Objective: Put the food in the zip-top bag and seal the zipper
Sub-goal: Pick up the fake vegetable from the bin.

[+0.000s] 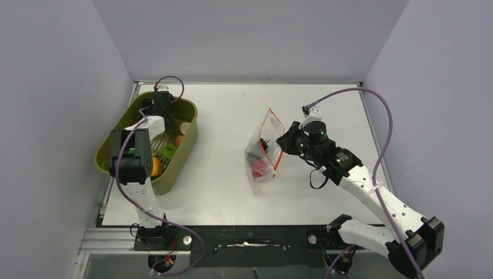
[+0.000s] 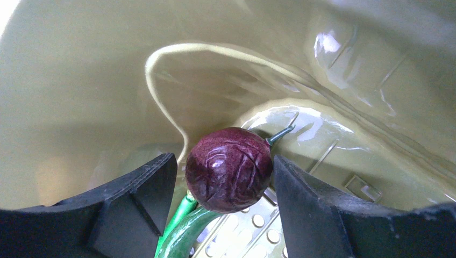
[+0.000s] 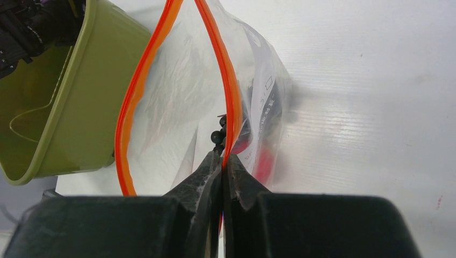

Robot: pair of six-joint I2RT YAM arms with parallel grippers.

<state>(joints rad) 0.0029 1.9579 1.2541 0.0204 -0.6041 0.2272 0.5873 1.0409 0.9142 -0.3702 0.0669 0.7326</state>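
My left gripper (image 2: 223,158) is down inside the olive-green tub (image 2: 80,80), open, its jaws on either side of a dark purple-brown round food piece (image 2: 228,169) that rests on a green piece (image 2: 183,231). The right jaw is at the ball's side and the left stands slightly off. From above, the left gripper (image 1: 158,107) sits at the tub's far end. The clear zip-top bag (image 1: 261,151) lies mid-table with red food (image 1: 259,168) and a dark bunch (image 1: 264,142) inside. My right gripper (image 3: 222,156) is shut on the orange-red zipper (image 3: 230,97), holding the mouth open.
The tub (image 1: 119,125) stands at the table's left edge and holds an orange-yellow piece (image 1: 156,167), a green piece (image 1: 168,151) and an orange-red one (image 1: 180,139). Grey walls close the table on three sides. The right arm's purple cable (image 1: 383,116) loops above the table.
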